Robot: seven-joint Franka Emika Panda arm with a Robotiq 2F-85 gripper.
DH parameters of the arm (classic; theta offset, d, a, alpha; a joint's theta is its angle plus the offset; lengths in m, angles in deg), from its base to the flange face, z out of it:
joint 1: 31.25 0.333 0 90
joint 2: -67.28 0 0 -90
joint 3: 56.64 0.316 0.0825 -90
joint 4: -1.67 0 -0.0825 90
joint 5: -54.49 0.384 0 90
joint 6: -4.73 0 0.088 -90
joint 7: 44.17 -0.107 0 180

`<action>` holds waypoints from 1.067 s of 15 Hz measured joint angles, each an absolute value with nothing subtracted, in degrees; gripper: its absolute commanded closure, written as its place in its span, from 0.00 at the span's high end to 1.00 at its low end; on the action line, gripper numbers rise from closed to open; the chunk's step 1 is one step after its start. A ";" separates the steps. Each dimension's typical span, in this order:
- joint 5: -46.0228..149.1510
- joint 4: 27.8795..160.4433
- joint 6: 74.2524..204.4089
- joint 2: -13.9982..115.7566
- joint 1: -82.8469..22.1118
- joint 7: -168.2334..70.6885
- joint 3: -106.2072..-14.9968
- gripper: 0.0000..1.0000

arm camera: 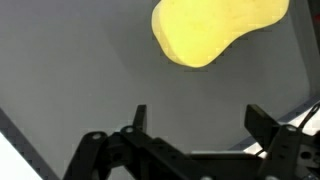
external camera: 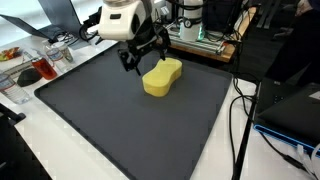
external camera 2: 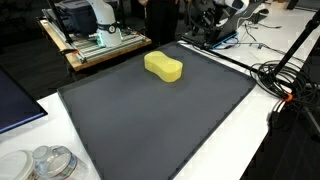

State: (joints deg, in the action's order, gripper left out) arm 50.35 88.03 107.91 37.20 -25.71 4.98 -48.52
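the sponge (external camera: 161,77) looks like yellow foam, matt and soft; the mat (external camera: 120,130) beneath is dark grey, matt and smooth; the gripper (arm camera: 199,118) is black, hard plastic or metal, faintly glossy; the board (external camera 2: 105,55) looks wooden.

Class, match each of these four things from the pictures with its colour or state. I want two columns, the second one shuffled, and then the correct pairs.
Column one:
1. sponge
2. mat
3. gripper
4. cables

Column two:
a. open, holding nothing
b. dark grey, lying flat under the sponge
c. yellow, resting on the mat
d. black, lying off the mat beside its edge

Pairs: 1-c; 2-b; 3-a; 4-d
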 measured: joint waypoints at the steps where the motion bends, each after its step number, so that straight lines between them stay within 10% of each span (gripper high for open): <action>1: 49.38 89.14 110.36 37.70 -24.93 1.97 -48.56 1.00; 16: 35.18 104.40 115.77 49.74 -16.33 -53.59 -48.91 1.00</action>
